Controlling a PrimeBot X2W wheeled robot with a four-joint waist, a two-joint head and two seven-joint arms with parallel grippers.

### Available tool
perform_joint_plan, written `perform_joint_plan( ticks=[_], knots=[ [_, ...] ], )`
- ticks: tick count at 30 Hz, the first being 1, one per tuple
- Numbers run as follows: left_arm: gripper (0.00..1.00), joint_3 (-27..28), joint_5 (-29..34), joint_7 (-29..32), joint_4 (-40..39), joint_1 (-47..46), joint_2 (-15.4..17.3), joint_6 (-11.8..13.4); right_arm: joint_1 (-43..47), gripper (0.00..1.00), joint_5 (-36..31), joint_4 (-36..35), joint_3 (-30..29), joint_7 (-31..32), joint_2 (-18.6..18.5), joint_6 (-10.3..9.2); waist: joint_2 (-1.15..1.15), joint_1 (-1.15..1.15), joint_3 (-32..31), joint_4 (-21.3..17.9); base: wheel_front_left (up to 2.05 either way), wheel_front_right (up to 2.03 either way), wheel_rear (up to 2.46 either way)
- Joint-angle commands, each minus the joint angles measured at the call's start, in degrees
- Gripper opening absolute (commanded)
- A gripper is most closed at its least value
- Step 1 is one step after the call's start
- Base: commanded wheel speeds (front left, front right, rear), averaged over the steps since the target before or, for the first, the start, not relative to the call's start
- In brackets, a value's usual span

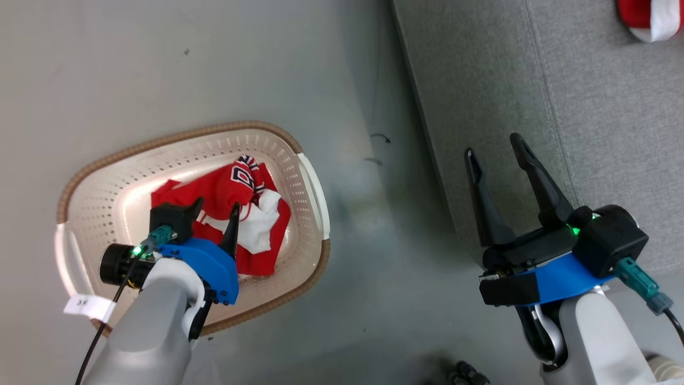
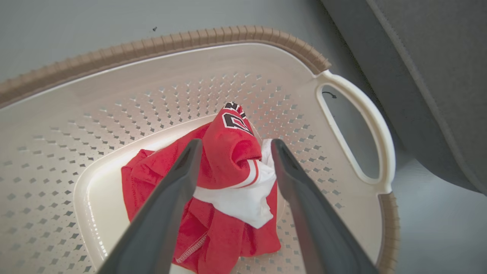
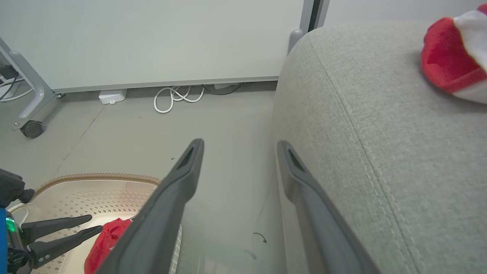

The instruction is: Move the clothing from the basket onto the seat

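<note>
The step in hand looks like the pick-up of the red garment (image 1: 214, 187) from the basket (image 1: 176, 138). The basket stands on the floor (image 1: 374, 240) at the left, and this crumpled red-and-white piece is the one thing in it, lying on the bottom toward the right wall. The left claw (image 1: 217, 204) is lowered into the basket with its fingers spread wide. In the left wrist view they straddle the raised fold of the cloth, and nothing is gripped yet. Whether the tips already touch the fabric I cannot tell. The next move, as I judge it, is to sink a little, close on that fold, lift clear of the rim and carry right to the seat (image 1: 588, 107). Loose cloth may trail and catch on the rim. A second garment (image 1: 649, 18) already lies on the seat at its far right. The right claw (image 1: 492, 145) hangs open and empty over the seat's near left edge.
</note>
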Motion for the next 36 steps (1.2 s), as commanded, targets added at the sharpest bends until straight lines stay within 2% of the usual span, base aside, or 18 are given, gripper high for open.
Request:
perform_joint_plan(
  ticks=[1, 7, 14, 22, 23, 24, 36],
  knots=[
    [1.0, -1.12, -0.28, 0.36, 0.55, -1.77, 0.55, -0.09, -1.01, 1.0, 0.14, -0.28, 0.18, -0.45, 0.07, 0.03, 0.0, -0.01, 2.87, -1.28, 0.0, 0.0, 0.0],
    [1.0, -5.08, -1.2, 1.21, 4.03, -5.76, 1.97, -0.09, -2.15, 1.0, 0.86, -0.27, 1.54, -1.35, 0.07, 0.03, 0.0, -0.01, 6.34, -2.0, 0.0, 0.0, 0.0],
    [1.0, -6.26, -1.71, 1.78, 9.31, -10.58, 2.89, -0.03, -2.98, 1.0, 2.17, -0.23, 3.77, -2.22, 0.06, 0.03, 0.0, -0.01, 9.32, -3.62, 0.0, 0.0, 0.0],
    [1.0, -6.45, -1.87, 3.42, 13.79, -13.85, 2.61, 2.1, -3.25, 1.0, 3.19, 0.12, 5.06, -3.0, 0.06, 0.03, 0.0, -0.01, 11.25, -5.08, 0.0, 0.0, 0.0],
    [0.46, -6.44, -1.9, 3.81, 14.26, -14.11, 2.57, 2.69, -3.19, 1.0, 3.24, 0.2, 5.1, -3.09, 0.07, 0.03, 0.0, -0.01, 11.29, -5.08, 0.0, 0.0, 0.0],
    [0.0, -6.56, -1.86, 4.22, 14.64, -14.39, 2.46, 3.11, -3.14, 1.0, 3.29, 0.26, 5.14, -3.17, 0.07, 0.03, 0.0, -0.01, 11.31, -5.08, 0.0, 0.0, 0.0],
    [0.0, -6.71, -3.36, 4.15, 16.18, -14.99, 1.87, 2.38, -4.12, 1.0, 3.55, 1.18, 5.84, -3.45, 0.06, 0.03, 0.0, -0.01, 10.75, -5.26, 0.0, 0.0, 0.0]
  ],
)
